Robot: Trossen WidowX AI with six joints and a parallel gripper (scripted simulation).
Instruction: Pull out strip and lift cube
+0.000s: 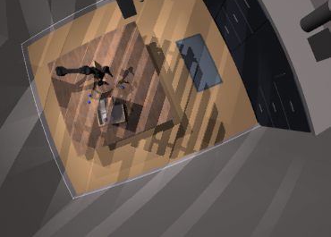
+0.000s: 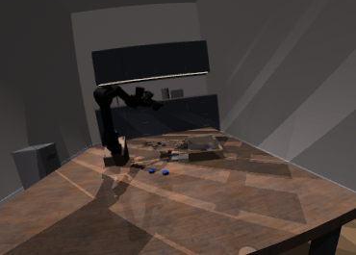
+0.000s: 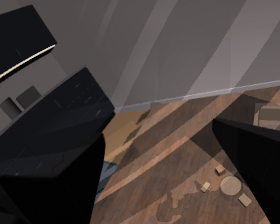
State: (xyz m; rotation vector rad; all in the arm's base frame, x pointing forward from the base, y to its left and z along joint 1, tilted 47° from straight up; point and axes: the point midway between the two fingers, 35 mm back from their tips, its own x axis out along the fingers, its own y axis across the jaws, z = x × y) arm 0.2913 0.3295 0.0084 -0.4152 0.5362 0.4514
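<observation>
The arm (image 1: 73,71) (image 2: 107,114) is held raised above its block-shaped base (image 2: 109,160), its upper part bent over and its wrist reached out over the desk (image 1: 148,93) (image 2: 202,194) (image 3: 141,187). The tool (image 1: 106,76) (image 2: 158,105) (image 3: 160,131) is held high, well apart from the desk top, with its fingers spread wide and nothing gripped between them.

The tan-walled tray (image 1: 125,114) (image 2: 206,156) (image 3: 271,125) is set on the desk, lower than the tool and off to one side of it; in the wrist view only part of it is seen, beyond the right-hand finger. A pale strip (image 1: 104,108) (image 2: 180,158) is seen at the tray, but whether it is in one piece cannot be told. The labelled cube cannot be singled out, as no label can be read; its exact place cannot be told. A small red piece (image 1: 109,96) (image 2: 169,152) is seen near the tray, and blue pieces (image 1: 89,96) (image 2: 165,172) are scattered on the desk, apart from the tool.

The wooden desk top is crossed by bands of light and shadow. Dark cupboards (image 1: 268,69) (image 2: 178,114) (image 3: 51,125) are lined along the wall, and a blue mat (image 1: 207,73) is laid on the floor beside the desk
</observation>
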